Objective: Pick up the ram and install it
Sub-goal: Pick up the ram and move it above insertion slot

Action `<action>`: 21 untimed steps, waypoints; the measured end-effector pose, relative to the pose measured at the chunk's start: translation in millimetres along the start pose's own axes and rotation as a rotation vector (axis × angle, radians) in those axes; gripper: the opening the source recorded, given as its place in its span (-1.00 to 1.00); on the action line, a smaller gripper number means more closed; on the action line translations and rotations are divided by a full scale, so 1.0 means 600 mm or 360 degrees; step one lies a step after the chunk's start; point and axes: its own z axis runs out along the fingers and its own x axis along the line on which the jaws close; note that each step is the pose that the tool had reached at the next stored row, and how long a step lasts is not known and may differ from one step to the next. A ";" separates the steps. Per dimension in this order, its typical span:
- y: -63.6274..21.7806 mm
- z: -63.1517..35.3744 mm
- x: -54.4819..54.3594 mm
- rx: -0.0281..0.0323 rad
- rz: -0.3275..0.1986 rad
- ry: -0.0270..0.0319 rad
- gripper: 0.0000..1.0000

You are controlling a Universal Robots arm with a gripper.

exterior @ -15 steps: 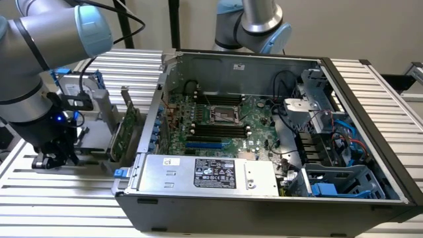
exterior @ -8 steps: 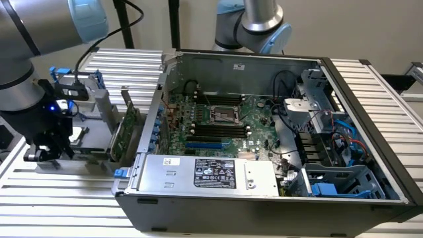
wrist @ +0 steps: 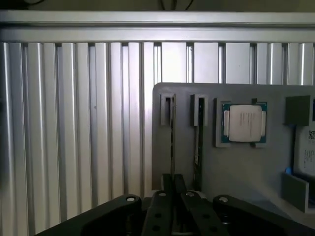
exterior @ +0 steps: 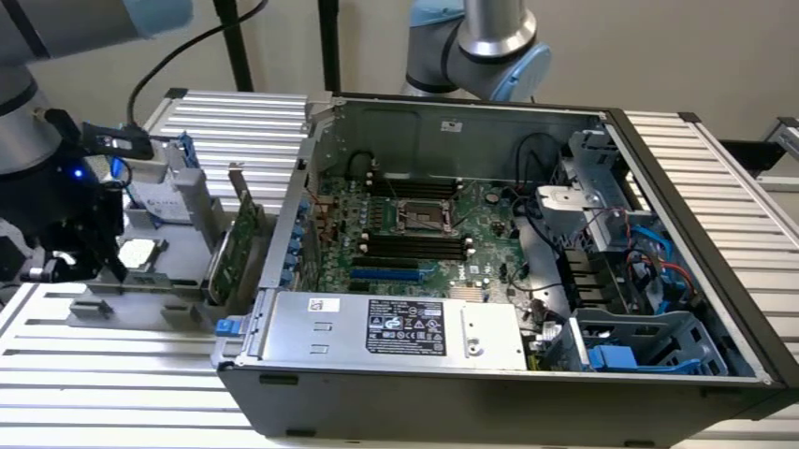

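- hand (wrist: 173, 186): fingers drawn narrow on either side of the ram (wrist: 173, 140); looks clamped on its thin edge.
- ram hangs edge-up over the grey tray (wrist: 246, 167), lifted out of its slot. Second stick (wrist: 197, 142) just beside it, processor chip (wrist: 243, 123) further along.
- risk: an off-centre pinch on so thin an edge could let the stick tilt or slip, or knock the second stick.
- risk: memory slots (exterior: 406, 245) in the open PC case (exterior: 500, 393) are narrow and well apart from the tray; a skewed stick likely won't seat.
- surface: ribbed aluminium table (wrist: 74, 123). Room: plain wall (exterior: 699, 56), second arm (exterior: 487, 42) behind the case.
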 end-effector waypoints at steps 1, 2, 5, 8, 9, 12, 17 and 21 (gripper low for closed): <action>0.000 -0.007 0.000 -0.00003 -0.0001 0.00001 -1.00; 0.000 -0.013 0.000 -0.00001 -0.0002 -0.00006 -1.00; -0.001 -0.028 -0.001 0.00001 -0.0007 -0.00038 -1.00; -0.003 -0.040 -0.001 0.00016 -0.0013 -0.00096 -1.00; -0.004 -0.044 -0.001 0.00020 -0.0016 -0.00119 -1.00; -0.007 -0.054 -0.001 0.00037 -0.0024 -0.00193 -1.00; -0.018 -0.071 -0.002 0.00059 -0.0038 -0.00326 -1.00; -0.036 -0.088 -0.003 0.00052 -0.0044 -0.00449 -1.00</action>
